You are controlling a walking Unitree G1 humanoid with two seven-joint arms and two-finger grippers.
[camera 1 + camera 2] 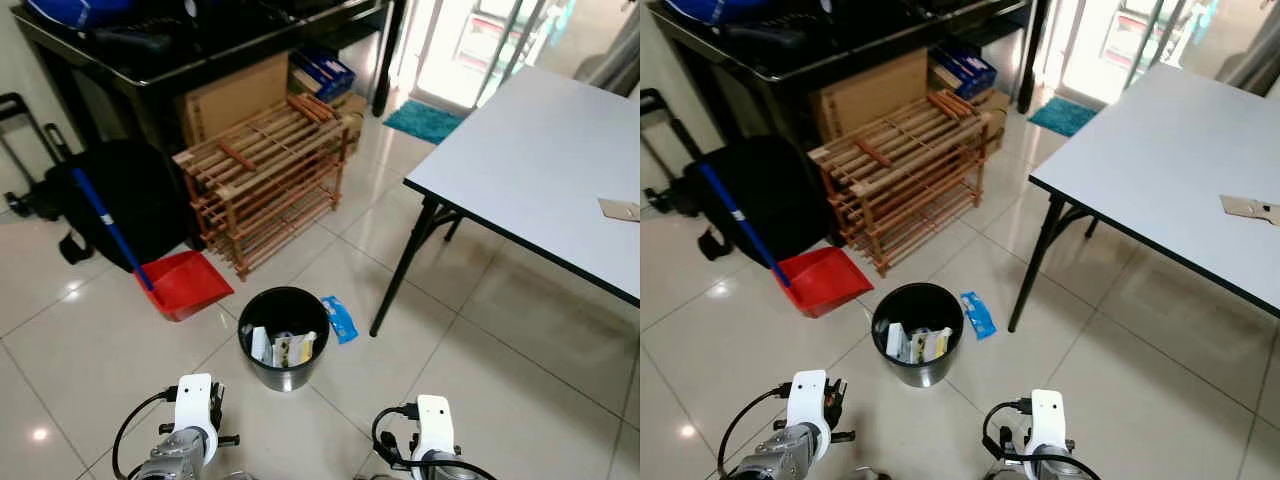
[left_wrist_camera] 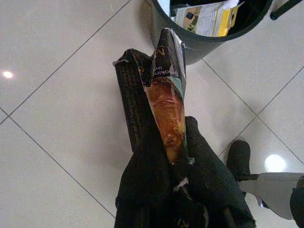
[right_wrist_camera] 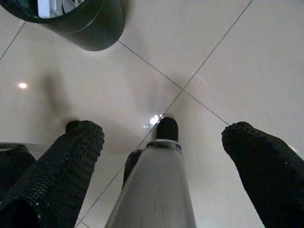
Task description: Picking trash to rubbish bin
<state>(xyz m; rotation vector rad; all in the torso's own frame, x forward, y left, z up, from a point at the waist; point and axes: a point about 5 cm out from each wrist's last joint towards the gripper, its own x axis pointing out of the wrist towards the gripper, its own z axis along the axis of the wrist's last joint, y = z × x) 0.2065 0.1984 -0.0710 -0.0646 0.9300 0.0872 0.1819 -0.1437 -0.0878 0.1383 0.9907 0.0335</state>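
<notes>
while the robot stands over the tiled floor (image 1: 90, 350), its left gripper (image 2: 178, 156) is clamped tight on a crumpled snack wrapper (image 2: 164, 90), the wrapper's long axis running out past the fingertips toward the black rubbish bin (image 1: 284, 338). from the head view the bin sits at about one o'clock from the left arm and eleven o'clock from the right, slightly nearer the left. the bin already holds some packets. the right gripper (image 3: 166, 142) hangs spread wide and empty above the tiles. a blue packet (image 1: 339, 318) lies on the floor just beside the bin, at its three o'clock.
</notes>
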